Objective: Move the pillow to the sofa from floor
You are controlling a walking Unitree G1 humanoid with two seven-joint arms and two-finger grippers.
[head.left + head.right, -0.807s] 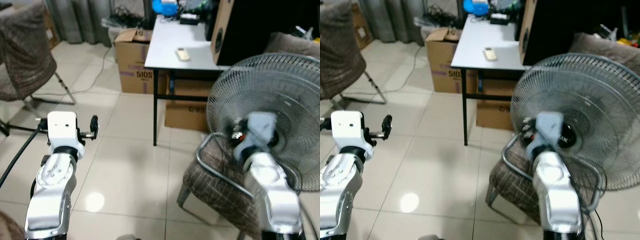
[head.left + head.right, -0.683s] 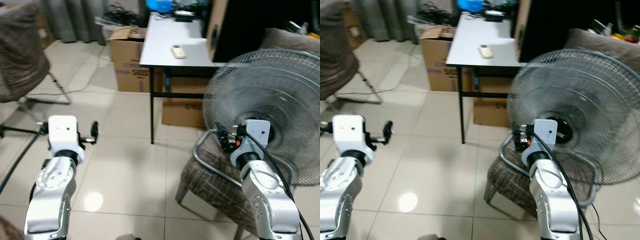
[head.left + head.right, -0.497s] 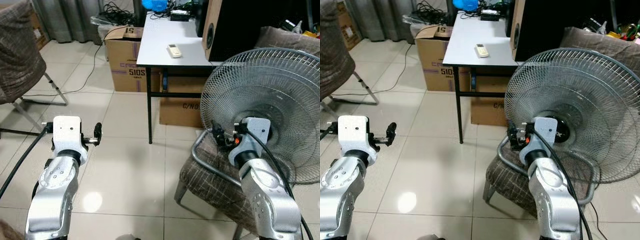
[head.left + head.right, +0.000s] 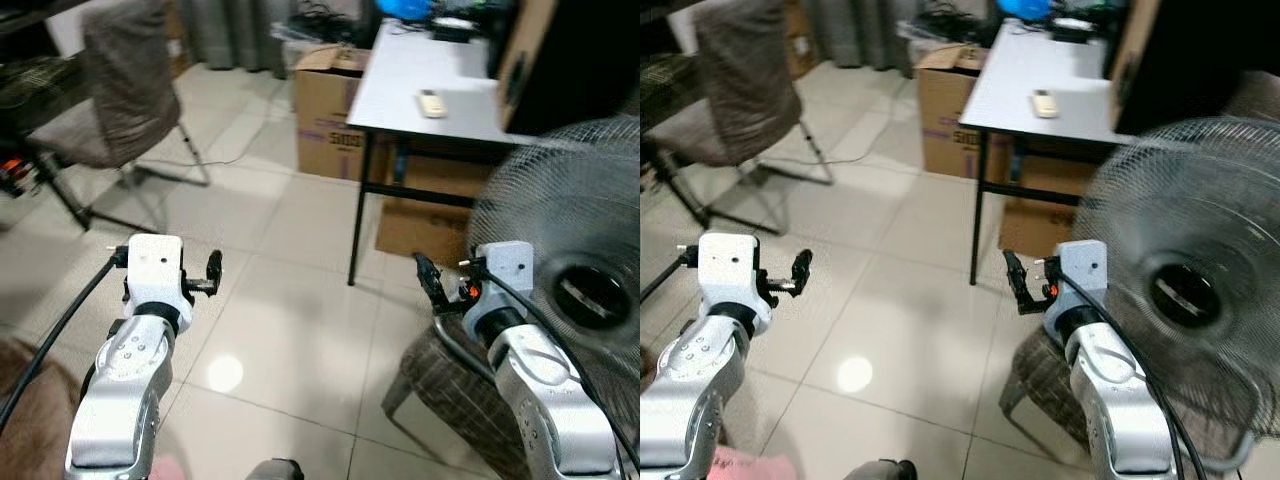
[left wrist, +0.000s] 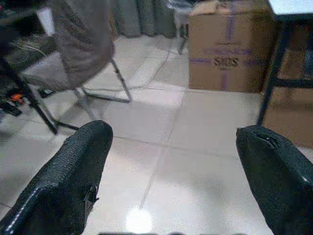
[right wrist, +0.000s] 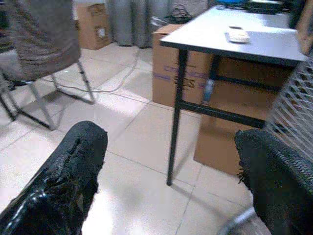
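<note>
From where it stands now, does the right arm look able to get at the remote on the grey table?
Probably not. The right gripper hangs open over bare tile floor, short of the table; the remote lies near the front edge of the tabletop. Nothing blocks the way, but the robot would likely have to step closer.

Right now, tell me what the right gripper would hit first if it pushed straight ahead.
Probably the black front leg of the grey table; the right gripper points at it over bare floor tiles, though depth is unclear.

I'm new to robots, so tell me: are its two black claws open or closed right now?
Both open. The left gripper and right gripper each show two black fingers set wide apart, with bare tiled floor between them and nothing held.
</note>
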